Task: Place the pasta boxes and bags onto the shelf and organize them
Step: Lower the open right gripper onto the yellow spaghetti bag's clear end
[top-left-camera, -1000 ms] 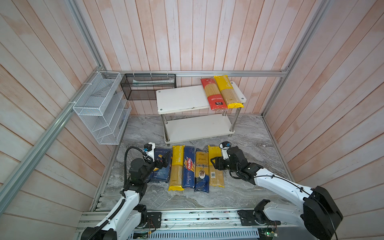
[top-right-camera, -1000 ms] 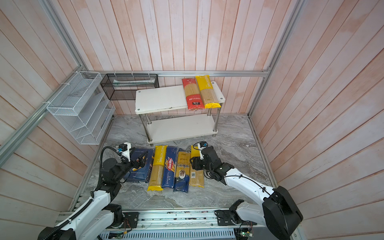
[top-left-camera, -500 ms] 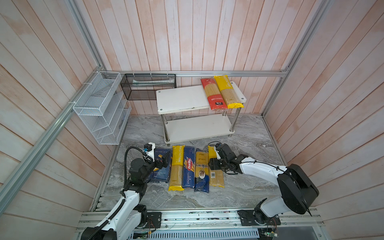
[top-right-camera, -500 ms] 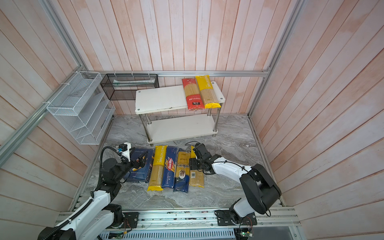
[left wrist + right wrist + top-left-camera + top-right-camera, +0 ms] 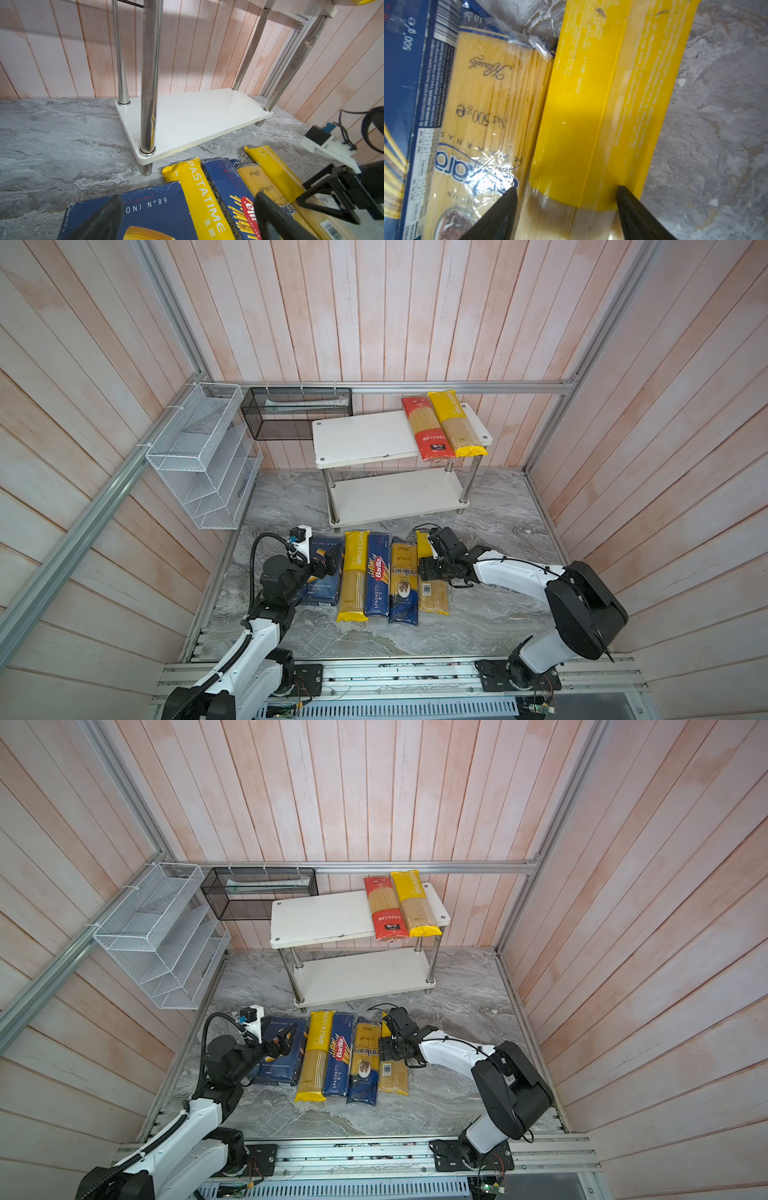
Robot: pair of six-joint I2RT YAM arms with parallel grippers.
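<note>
The white two-tier shelf (image 5: 365,437) stood far on the table (image 5: 498,614), with a red bag (image 5: 426,429) and a yellow bag (image 5: 455,423) lying at its top board's right end. Nearer, the wide blue box (image 5: 158,209) lay under the left gripper (image 5: 189,195), whose jaws were wide and empty. The right wrist view showed the right gripper (image 5: 566,188), its spread jaws straddling the barcoded yellow bag (image 5: 602,104), perhaps touching its edges.

Jaws stand apart astride the yellow bag (image 5: 602,124), perhaps touching its edges.
</note>
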